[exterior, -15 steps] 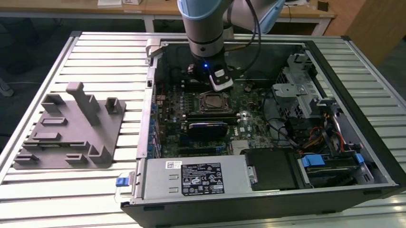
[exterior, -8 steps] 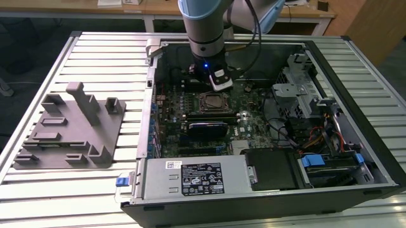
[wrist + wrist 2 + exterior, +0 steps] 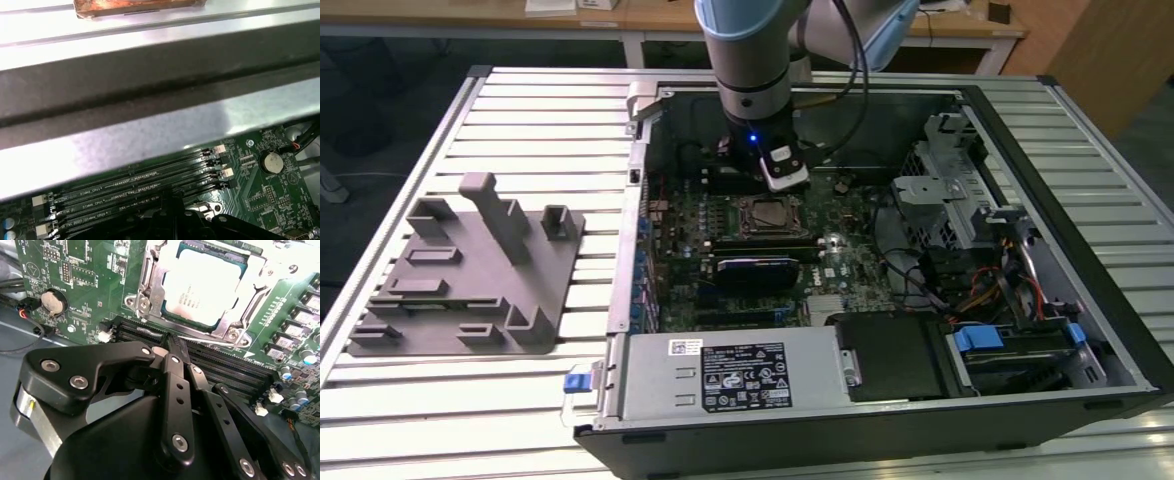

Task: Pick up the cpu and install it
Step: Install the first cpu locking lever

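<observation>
Exterior view, left to right: grey plastic tray with upright posts (image 3: 467, 270) sits on the slatted metal desk (image 3: 520, 110), just beside the open black computer case (image 3: 854, 445). Inside the case lies the green motherboard (image 3: 854, 260), with a silver labelled power supply box (image 3: 734, 375) along the near edge. The blue-grey robot arm (image 3: 754, 50) reaches down into the case, over the board near the square metal-framed socket (image 3: 767, 215). In the second wrist view, the cpu (image 3: 205, 282), a shiny silver-white square chip, is seated flat in that socket, with the metal frame around its edges. The black end effector (image 3: 172, 342) has its fingertips pressed together and grips nothing. It's over the long black memory slots (image 3: 225, 365) just beside the socket, clear of the cpu. A round silver coin cell (image 3: 53, 301) sits off to the side. In the first wrist view the case's grey metal wall (image 3: 150, 135) runs next to the slots.
</observation>
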